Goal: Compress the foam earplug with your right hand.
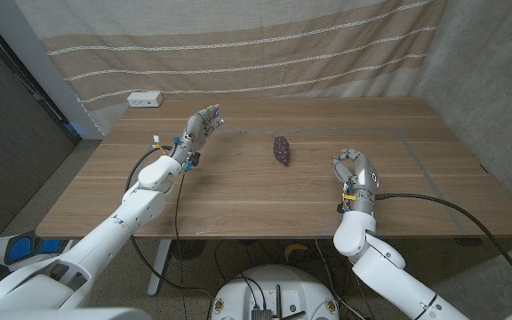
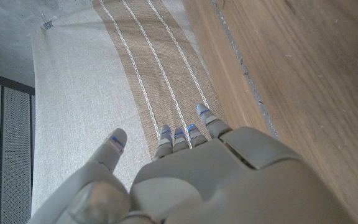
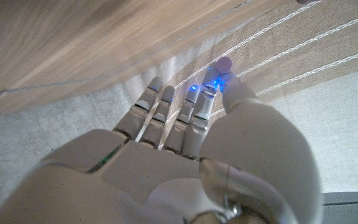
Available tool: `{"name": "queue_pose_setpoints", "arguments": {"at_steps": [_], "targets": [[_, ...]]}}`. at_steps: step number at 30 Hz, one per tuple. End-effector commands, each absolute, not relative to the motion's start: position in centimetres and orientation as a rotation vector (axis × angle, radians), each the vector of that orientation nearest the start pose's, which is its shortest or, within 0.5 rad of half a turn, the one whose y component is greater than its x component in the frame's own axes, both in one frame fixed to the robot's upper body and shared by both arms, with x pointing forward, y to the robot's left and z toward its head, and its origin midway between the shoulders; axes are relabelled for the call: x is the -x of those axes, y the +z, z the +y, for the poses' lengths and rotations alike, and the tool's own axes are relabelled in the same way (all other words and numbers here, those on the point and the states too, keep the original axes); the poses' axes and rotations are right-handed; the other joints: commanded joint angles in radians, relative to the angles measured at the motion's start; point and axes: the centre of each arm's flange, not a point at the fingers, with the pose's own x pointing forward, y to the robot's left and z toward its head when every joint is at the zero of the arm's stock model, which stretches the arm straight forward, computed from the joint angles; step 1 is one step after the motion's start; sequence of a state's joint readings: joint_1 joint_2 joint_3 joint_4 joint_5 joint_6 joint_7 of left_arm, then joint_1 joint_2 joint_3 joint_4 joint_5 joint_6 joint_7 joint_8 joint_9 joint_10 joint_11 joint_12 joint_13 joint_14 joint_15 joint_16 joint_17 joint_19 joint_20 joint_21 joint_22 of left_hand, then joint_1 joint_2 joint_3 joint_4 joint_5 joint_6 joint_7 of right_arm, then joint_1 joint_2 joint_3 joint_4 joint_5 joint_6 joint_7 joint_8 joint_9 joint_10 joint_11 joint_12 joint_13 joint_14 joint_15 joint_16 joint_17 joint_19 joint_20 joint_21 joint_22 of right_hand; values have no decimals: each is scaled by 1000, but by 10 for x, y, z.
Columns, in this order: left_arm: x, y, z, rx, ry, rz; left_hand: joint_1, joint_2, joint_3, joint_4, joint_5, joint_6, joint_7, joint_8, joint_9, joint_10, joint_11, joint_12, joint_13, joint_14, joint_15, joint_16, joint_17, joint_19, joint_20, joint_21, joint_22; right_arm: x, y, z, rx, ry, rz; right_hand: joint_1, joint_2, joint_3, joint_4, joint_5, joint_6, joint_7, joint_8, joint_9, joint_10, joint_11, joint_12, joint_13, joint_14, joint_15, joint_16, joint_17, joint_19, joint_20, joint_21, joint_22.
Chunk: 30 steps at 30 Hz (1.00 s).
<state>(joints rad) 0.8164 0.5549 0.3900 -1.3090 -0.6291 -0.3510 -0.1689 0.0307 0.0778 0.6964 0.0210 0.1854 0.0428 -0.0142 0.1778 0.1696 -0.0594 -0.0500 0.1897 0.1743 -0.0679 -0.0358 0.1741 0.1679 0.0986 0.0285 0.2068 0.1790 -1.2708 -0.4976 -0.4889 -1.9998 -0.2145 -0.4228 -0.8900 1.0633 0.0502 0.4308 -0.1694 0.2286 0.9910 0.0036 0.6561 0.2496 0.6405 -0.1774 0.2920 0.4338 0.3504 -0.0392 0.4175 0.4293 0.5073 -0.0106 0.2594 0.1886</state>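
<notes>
**Bunch of grapes on the table between two hands**

The bunch of grapes [image 1: 281, 149], a small dark purplish object, lies on the wooden table [image 1: 238, 191] near its middle, slightly toward the far edge; nothing touches it. The right hand [image 1: 356, 171] stands well apart from the grapes, on the robot's right and nearer the front edge; its fingers [image 3: 166, 106] are partly curled toward the thumb, with the foam earplug held at the fingertips; in the right wrist view a blue light glows at one fingertip. The left hand [image 1: 200, 126] is raised on the robot's left, near the far part of the table and apart from the grapes; its fingers [image 2: 182, 134] reach out straight, the thumb held away from them, and it grasps nothing. Behind the table hangs a beige curtain [image 1: 238, 44] with pale stitched stripes; a white power strip [image 1: 145, 100] lies at the table's far left corner, against the curtain; a grey wall [image 1: 492, 80] stands at the right.
</notes>
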Motion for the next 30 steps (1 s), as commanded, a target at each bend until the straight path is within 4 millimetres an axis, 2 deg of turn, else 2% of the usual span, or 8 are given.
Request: {"name": "queue_pose_setpoints", "arguments": {"at_steps": [1, 13, 30], "targets": [[-641, -1, 280, -79, -344, -677, 8, 17, 0, -6, 0, -5, -1, 2, 4, -6, 1, 1, 3, -11, -9, 1, -1, 0, 0, -1, 4, -506, -106, -217, 409, -432, -547, -4, -3, -4, 3, 9, 1, 3, 2, 5, 3, 9, -4, 5, 2, -163, -1, 2, 9, -1, 9, 3], [-640, 1, 279, -78, -342, -680, 8, 16, -1, -12, -1, -5, -1, 3, 4, -7, 2, 1, 3, -11, -9, 1, -1, 0, 1, -1, 4, -512, -101, -229, 248, -309, -544, -4, -2, -2, 2, 15, 1, 10, 6, 12, 6, 14, -5, 7, 3, -159, -5, 0, 15, -2, 12, 4], [-642, 3, 279, -81, -344, -682, 10, 15, -4, -20, -1, -6, 1, 2, 4, -7, 3, 1, 3, -11, -8, 1, -1, 0, 0, -1, 4, -516, -93, -239, 132, -199, -569, -8, -1, -2, 3, 27, -1, 13, 12, 26, 11, 21, -7, 10, 5, -151, -8, -2, 17, 0, 15, 6]]}}
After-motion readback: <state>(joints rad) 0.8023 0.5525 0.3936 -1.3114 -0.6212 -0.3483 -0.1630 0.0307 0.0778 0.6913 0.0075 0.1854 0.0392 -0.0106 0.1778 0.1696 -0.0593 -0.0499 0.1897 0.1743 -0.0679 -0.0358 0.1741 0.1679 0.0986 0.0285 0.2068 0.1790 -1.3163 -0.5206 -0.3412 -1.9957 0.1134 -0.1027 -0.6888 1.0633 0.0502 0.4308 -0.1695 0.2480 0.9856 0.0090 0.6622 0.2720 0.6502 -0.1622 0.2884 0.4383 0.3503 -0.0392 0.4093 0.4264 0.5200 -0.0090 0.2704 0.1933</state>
